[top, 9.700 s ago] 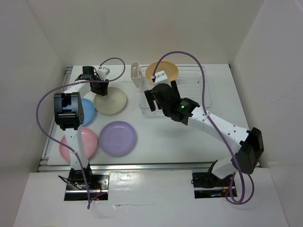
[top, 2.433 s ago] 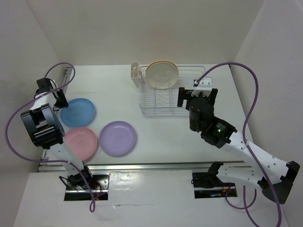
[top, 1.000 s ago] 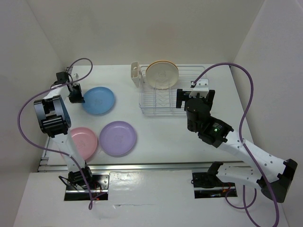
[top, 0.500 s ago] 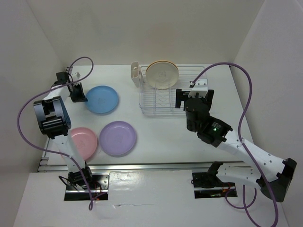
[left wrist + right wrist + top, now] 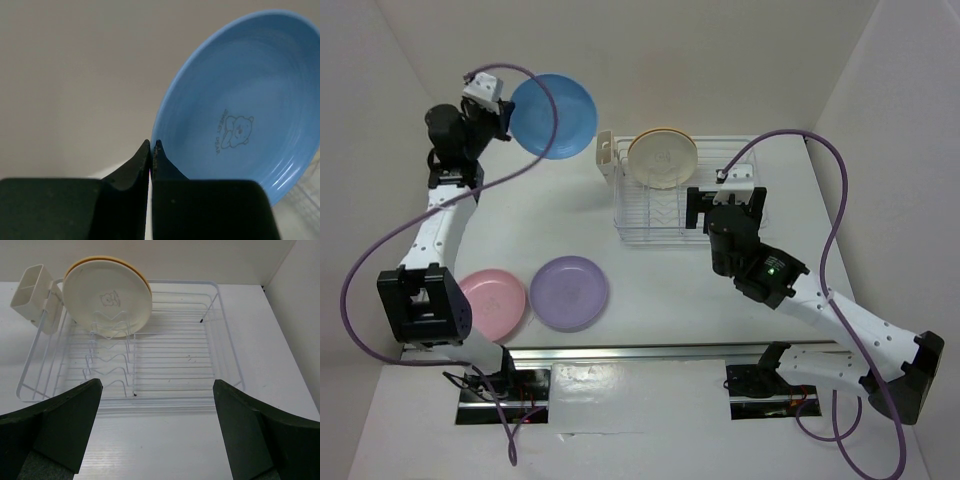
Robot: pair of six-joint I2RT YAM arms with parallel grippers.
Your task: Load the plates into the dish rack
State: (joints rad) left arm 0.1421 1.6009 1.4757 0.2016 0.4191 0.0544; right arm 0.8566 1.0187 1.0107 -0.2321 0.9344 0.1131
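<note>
Since two plates already stand in the dish rack (image 5: 650, 215), which lies straight ahead of the wide-open right gripper (image 5: 157, 425), the task is, as I judge, a little under half done. These are the cream plate (image 5: 107, 295) and, just behind it, the yellow-orange plate (image 5: 143, 279). Both stand upright in the slots, ahead and to the left of the right fingers (image 5: 65, 425), beside the cutlery holder (image 5: 32, 292).

The light blue plate (image 5: 245, 100) is in the air. The left gripper (image 5: 151, 146) is closed tightly on its rim, and the plate rises up and to the right from the fingertips (image 5: 142, 157), not yet over the rack. The lilac plate (image 5: 569, 292) and the pink plate (image 5: 492, 303) lie flat on the table (image 5: 670, 280), well apart from both grippers, so three plates are left to load.

About writing: the blue plate carries a small bear drawing with a short line of print beside it, too small to read surely. The cream plate shows a similar bear. I see no other label.
</note>
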